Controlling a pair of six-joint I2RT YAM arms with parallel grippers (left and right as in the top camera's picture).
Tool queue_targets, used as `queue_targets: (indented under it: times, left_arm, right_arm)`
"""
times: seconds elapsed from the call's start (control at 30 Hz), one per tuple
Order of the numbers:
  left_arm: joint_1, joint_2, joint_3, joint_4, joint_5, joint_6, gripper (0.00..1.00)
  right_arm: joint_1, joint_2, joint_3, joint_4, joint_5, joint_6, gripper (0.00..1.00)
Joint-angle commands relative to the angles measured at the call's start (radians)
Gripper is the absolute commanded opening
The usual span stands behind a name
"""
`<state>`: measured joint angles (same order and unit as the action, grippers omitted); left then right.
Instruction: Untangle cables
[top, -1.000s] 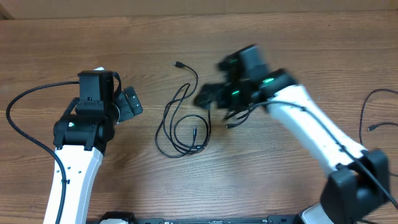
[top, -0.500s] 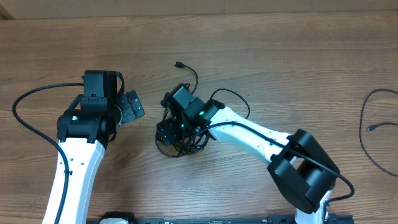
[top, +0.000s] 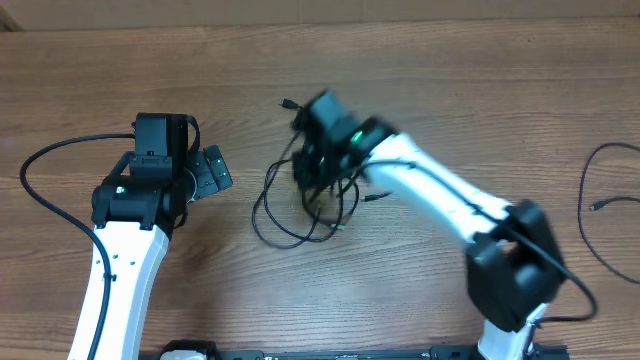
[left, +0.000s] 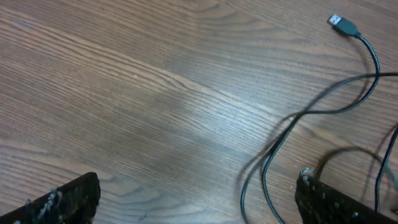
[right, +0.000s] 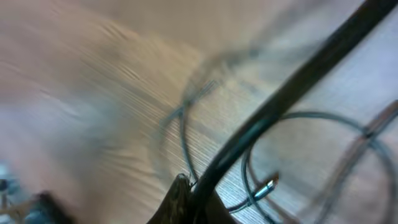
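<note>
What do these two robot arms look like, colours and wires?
The left arm and right arm have white links and boxy black joints. A thick black wire loops off the left one; green lights glow on the right.

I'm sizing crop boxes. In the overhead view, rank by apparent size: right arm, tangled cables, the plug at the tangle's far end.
Largest: right arm.
Middle: tangled cables, a loose bundle.
Smallest: plug, tiny.
The arm sits nearer the camera, but the gaps are too wide to change the order.

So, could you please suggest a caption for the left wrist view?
Left gripper open over the wooden table, black cables looping in at the frame's right, USB plug at top.
</note>
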<state>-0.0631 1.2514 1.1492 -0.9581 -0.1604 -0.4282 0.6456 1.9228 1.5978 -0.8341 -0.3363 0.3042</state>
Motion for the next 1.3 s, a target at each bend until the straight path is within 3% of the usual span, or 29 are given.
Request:
queue_targets:
  times: [0.0,0.17,0.4,0.67,0.93,1.1,1.27]
  left_arm:
    - [0.005,0.005,-0.001,0.001,0.004,-0.017,1.00]
    - [0.005,0.005,-0.001,0.001,0.004,-0.017,1.00]
    - [0.005,0.005,-0.001,0.001,0.004,-0.017,1.00]
    - [0.005,0.005,-0.001,0.001,0.004,-0.017,1.00]
    - [0.005,0.005,-0.001,0.001,0.004,-0.017,1.00]
    - [0.005,0.005,-0.001,0.001,0.004,-0.017,1.00]
    - [0.005,0.005,-0.001,0.001,0.004,-0.017,1.00]
  right_arm:
    - [-0.049,-0.171,0.210,-0.061,-0.122,-0.132,0.04]
    - [-0.060,-0.298,0.353,-0.094,-0.140,-0.222,0.04]
    - [-0.063,-0.406,0.360,-0.088,-0.063,-0.411,0.04]
    - [-0.098,-0.413,0.362,0.000,0.302,-0.410,0.04]
    - [-0.109,-0.535,0.362,0.377,0.336,-0.411,0.04]
    - [-0.208,-0.595,0.362,0.436,0.336,-0.410,0.04]
    - [-0.383,-0.596,0.359,0.351,0.336,-0.178,0.08]
